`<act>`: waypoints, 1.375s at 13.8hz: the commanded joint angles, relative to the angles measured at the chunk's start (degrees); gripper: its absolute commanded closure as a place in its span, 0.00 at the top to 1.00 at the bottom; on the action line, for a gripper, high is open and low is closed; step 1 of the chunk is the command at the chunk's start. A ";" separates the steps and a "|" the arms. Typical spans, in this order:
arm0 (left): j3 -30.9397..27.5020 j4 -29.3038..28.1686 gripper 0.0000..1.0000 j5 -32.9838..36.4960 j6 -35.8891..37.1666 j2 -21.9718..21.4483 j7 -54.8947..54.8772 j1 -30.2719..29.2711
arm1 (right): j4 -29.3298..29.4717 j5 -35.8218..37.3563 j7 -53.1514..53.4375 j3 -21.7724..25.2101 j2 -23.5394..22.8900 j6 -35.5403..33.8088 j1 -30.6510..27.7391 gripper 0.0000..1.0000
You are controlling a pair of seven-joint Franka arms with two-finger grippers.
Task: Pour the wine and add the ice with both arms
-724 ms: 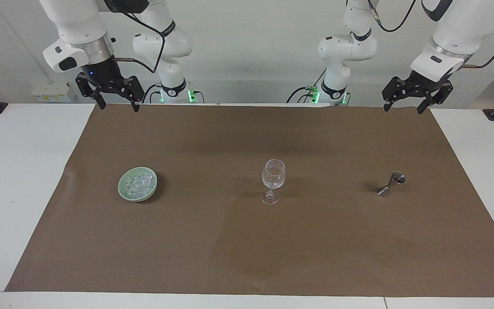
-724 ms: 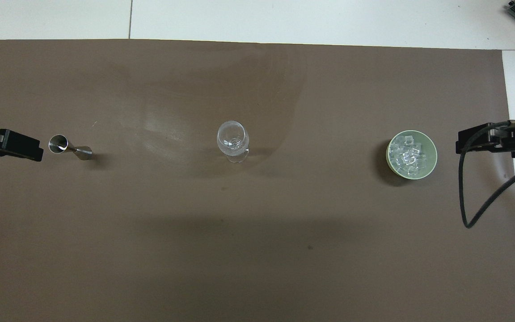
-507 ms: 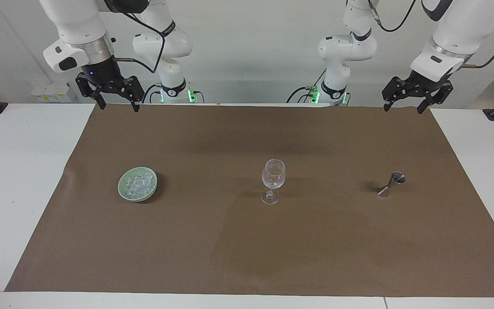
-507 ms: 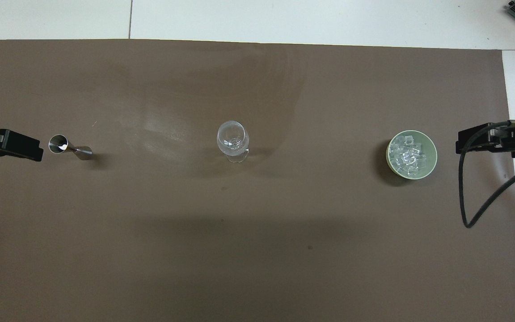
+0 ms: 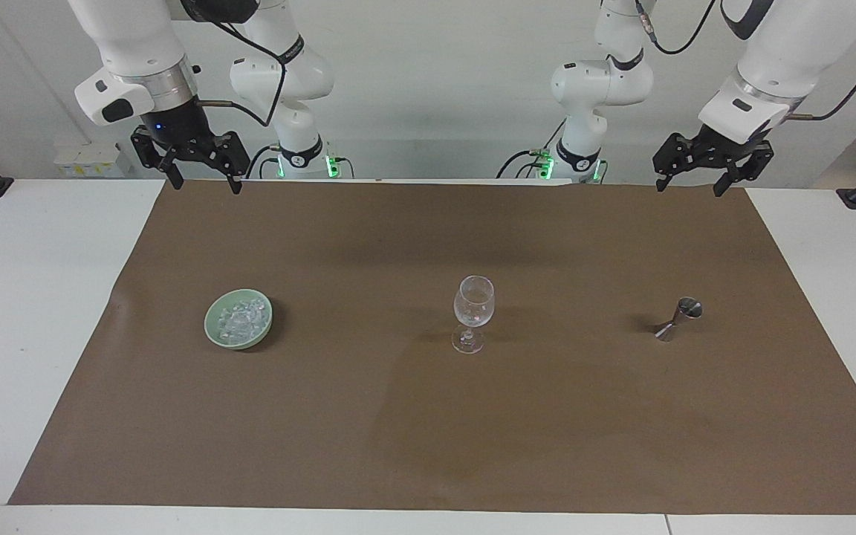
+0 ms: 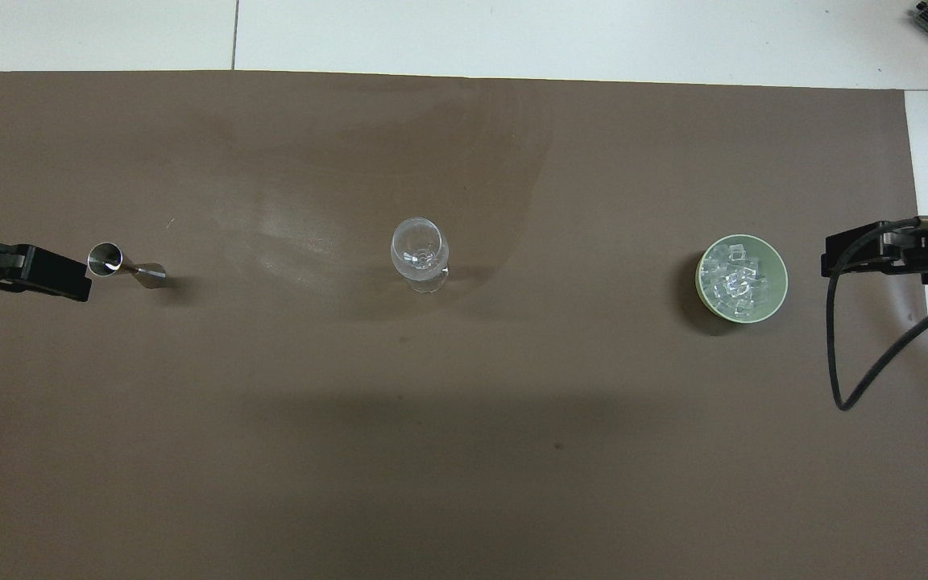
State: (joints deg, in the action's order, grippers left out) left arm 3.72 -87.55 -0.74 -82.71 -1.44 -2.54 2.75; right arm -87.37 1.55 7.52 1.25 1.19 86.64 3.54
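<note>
Glinting, irregular ice (image 5: 242, 319); round, smooth green bowl (image 5: 214, 331)

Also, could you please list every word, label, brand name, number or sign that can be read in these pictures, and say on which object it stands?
No text can be read on anything.
Wine glass, metal jigger, green bowl of ice, brown mat: no markings show.
Small white boxes at the wall by the right arm carry yellowish labels, too small to read.
Both arms: no legible lettering.
</note>
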 commanded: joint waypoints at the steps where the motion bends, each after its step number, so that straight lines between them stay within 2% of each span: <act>1: -0.56 -1.49 1.00 -1.01 -0.26 -1.72 5.05 0.25 | -1.40 -0.31 -0.67 -0.11 1.18 0.29 -0.11 1.00; 4: -1.70 -1.49 1.00 -10.05 -0.35 -1.72 15.60 -4.13 | -1.40 -0.31 -0.67 -0.11 1.18 0.29 -0.11 1.00; 11: -1.79 -2.54 1.00 -17.18 -0.70 -2.16 31.33 -9.60 | -1.40 -0.31 -0.67 -0.11 1.18 0.29 -0.11 1.00; 14: -1.87 -3.50 1.00 -17.37 -0.44 -2.68 39.87 -9.69 | -1.40 -0.31 -0.67 -0.11 1.18 0.29 -0.11 1.00; 19: -1.87 -3.42 1.00 -17.37 -0.17 -2.78 42.17 -9.78 | -1.40 -0.31 -0.67 -0.11 1.18 0.29 -0.11 1.00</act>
State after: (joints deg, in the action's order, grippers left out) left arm 1.73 -88.87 -17.23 -82.70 -2.47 38.52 -6.49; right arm -87.37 1.55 7.52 1.25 1.19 86.64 3.54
